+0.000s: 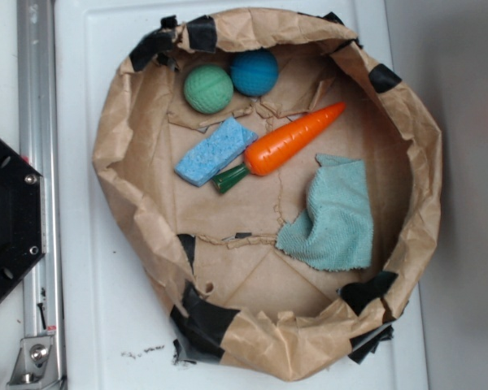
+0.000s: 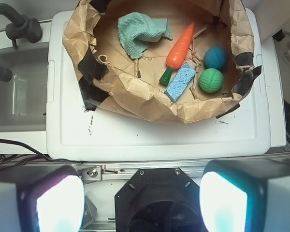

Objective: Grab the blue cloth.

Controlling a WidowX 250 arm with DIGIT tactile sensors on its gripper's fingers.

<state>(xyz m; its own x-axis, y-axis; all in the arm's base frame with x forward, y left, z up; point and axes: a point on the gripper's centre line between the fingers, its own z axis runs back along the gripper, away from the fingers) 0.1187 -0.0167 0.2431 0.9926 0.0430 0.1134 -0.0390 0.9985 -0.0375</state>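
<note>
From the wrist view, I see the claw [image 2: 140, 198] nearest the lens: its two pads [image 2: 53, 205] stand wide apart at the frame's lower corners with nothing between them. It hangs high and well apart from the work, over the black robot base [image 2: 154, 203].

Beyond the claw lies the white desk [image 2: 159, 133], carrying the brown paper basket [image 2: 150, 99]. Inside it, nearest me, lie the blue sponge [image 2: 180, 81] and green ball [image 2: 211, 80]; then the orange toy carrot [image 2: 180, 46] and blue ball [image 2: 215, 58].

The blue cloth [image 2: 141, 31] sits farthest in, left of the carrot and near the basket's far wall. In the exterior view, the same blue cloth [image 1: 332, 215] lies on the right of the basket floor.

I judge it light, soft and limp, not fragile; its terry pile should grip well. It is crumpled, roughly square, with no strong long axis; one tapered corner points toward me. I would pinch a raised fold near its middle rather than a flat edge.
</note>
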